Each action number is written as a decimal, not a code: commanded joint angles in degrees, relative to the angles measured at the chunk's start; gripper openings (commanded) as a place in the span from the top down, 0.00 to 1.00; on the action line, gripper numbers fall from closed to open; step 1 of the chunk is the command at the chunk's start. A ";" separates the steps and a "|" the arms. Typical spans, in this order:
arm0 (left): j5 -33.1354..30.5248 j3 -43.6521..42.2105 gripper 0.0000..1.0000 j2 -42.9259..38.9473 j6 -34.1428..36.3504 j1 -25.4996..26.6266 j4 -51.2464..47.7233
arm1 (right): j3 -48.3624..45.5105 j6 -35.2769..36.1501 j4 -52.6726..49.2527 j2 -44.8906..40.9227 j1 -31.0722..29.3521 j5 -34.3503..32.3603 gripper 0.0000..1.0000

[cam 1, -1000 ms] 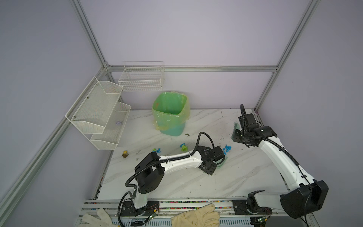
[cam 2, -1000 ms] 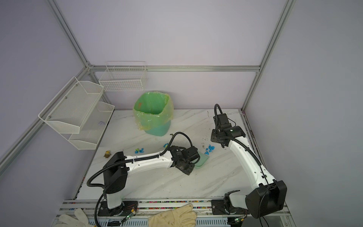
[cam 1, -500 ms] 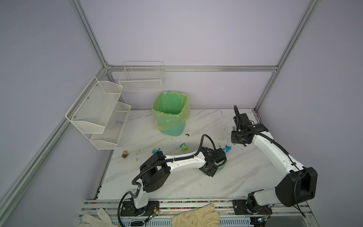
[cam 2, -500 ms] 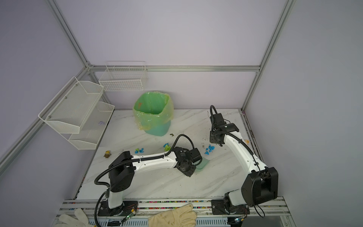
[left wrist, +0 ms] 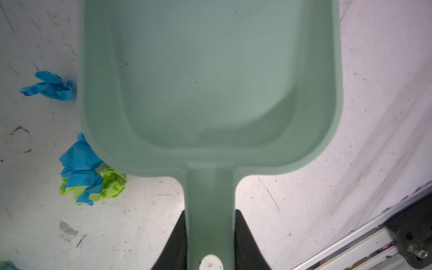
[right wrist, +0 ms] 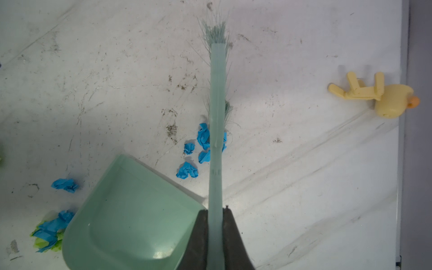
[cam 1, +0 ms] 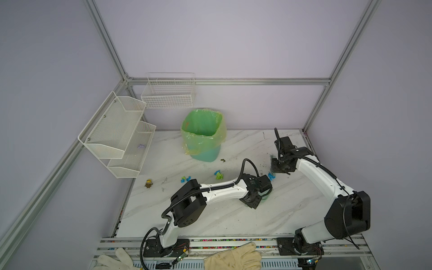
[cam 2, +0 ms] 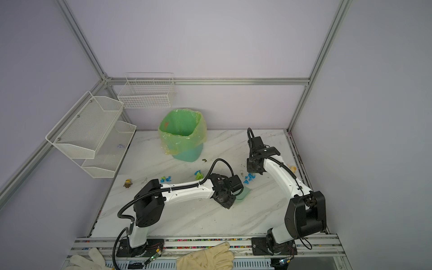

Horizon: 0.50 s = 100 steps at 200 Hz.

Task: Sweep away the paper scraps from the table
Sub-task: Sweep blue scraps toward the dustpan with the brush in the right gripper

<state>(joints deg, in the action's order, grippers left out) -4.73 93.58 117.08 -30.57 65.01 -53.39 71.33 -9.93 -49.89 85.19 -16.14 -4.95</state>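
On the white marble table, my left gripper is shut on the handle of a pale green dustpan. The pan lies flat and holds nothing. My right gripper is shut on a pale teal brush, whose bristles hover behind blue paper scraps just off the pan's open lip. In both top views these scraps lie between the two grippers. More blue and lime scraps sit beside the pan's rear corner. Others lie further left.
A green-bagged bin stands at the back centre, with a dark speck in front of it. A yellow duck toy lies by the right rail. A small yellow figure stands at the left. Wire shelves hang on the left wall. Gloves lie on the front rail.
My right gripper has carried the brush a little left and nearer, toward the dustpan. The left arm has crept slightly right with the pan.
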 commanded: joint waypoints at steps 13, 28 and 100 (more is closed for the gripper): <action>-0.72 5.90 1.00 0.86 1.22 -0.02 -1.32 | -1.61 0.56 -0.34 -1.63 -0.83 5.10 1.00; -0.80 6.41 1.00 1.22 1.45 -0.18 -1.48 | -1.87 0.04 -0.82 -2.23 -1.19 6.05 1.00; -1.68 7.60 1.00 1.56 2.95 -1.60 -2.25 | -6.41 -3.98 -3.13 -9.64 -3.06 9.33 1.00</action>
<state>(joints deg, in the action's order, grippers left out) -5.54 95.96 118.74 -29.28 64.12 -54.78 66.61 -12.21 -50.00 78.98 -18.59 2.42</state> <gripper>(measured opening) 0.249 0.121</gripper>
